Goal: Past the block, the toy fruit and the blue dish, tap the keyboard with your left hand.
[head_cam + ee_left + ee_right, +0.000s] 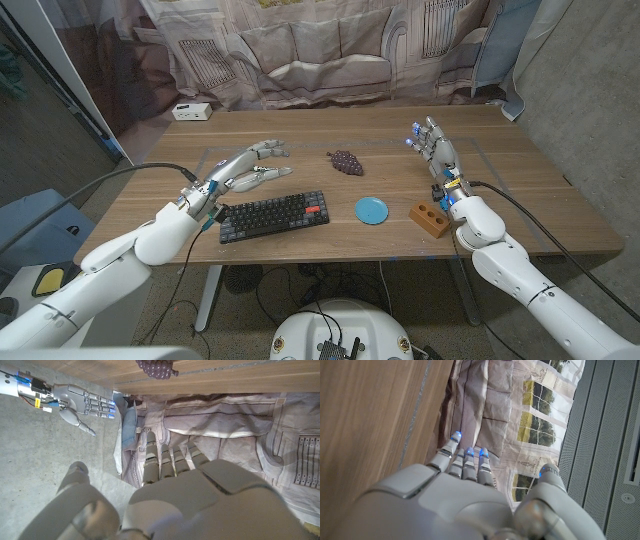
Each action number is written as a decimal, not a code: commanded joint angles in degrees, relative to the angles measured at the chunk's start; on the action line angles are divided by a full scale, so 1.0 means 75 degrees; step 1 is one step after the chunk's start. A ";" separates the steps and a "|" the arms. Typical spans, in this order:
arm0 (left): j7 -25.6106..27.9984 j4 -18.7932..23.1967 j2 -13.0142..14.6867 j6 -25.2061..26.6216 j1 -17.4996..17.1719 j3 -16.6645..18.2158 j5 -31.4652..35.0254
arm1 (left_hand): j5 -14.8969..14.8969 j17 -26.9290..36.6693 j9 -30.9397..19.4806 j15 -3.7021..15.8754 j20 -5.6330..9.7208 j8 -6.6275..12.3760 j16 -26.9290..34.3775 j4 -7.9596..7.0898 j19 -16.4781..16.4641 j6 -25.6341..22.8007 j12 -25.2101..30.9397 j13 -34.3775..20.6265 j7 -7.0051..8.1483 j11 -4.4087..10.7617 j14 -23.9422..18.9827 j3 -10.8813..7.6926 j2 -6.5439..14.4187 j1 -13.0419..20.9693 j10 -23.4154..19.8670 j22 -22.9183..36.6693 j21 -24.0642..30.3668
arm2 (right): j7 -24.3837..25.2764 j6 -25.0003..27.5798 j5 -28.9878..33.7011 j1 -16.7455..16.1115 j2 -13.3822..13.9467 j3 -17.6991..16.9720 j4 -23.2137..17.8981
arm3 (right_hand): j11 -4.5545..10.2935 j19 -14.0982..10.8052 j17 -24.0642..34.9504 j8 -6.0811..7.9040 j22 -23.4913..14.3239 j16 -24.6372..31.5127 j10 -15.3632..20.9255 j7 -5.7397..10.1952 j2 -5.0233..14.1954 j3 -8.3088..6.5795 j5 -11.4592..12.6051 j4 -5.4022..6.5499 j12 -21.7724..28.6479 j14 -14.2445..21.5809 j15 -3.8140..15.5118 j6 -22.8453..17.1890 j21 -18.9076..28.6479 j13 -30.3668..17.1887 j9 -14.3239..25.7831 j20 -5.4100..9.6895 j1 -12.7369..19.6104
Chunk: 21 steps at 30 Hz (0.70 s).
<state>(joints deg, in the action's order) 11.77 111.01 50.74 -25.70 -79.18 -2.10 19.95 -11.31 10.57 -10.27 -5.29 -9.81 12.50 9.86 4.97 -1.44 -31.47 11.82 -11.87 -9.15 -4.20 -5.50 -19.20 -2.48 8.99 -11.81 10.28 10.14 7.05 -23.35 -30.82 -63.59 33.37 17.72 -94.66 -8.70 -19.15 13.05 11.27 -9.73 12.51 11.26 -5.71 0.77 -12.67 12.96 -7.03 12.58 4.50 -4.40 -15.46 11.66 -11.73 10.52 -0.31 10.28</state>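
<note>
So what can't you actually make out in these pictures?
- Keyboard: its far left corner is hidden by the left hand and wrist in the head view; key legends too small.
- White box at the far edge: markings too small.
- Toy grapes: cut off by the left wrist picture's edge.
- Wooden block: the depth of its holes is unclear.

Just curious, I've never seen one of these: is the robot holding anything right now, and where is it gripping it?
Nothing is held. The left hand hangs open beyond the keyboard, fingers spread, and the right hand is open too.
</note>
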 commanded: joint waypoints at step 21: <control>-0.1252 0.1347 0.1004 0.1568 0.0265 0.0041 0.1452 | -0.0053 0.0014 -0.0049 0.0188 0.0155 0.0054 0.0024 -0.0116 0.1047 -0.1183 -0.0138 0.0001 -0.0343 0.0241 0.1245 0.0242 0.0086 -0.0389 0.1496 0.0049 0.0049 | 0.0285 -0.0064 0.0015 -0.0658 0.0100 -0.0263 -0.0426 | 0.0015 -0.0035 0.0008 0.0022 -0.0023 -0.0021 0.0111 0.0052 0.0086 -0.0009 -0.0035 0.0020 -0.0013 0.0073 -0.0025 -0.0113 -0.0040 -0.0007 0.0021 -0.0049 -0.0007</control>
<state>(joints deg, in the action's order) 6.65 117.54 56.09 -19.77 -78.10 -1.12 26.90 -11.31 10.57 -10.50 -3.87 -8.49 12.85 9.87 4.34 5.93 -39.26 10.75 -11.71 -10.79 -2.46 3.30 -17.63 -1.80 6.48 -0.91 10.56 10.15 8.78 -23.78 -30.61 -66.95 33.72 16.53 -96.80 -8.49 -19.15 13.06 11.27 -9.72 12.51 11.47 -5.41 1.01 -12.67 12.64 -7.03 12.58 4.61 -4.51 -15.76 11.44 -11.74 10.52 -0.31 10.05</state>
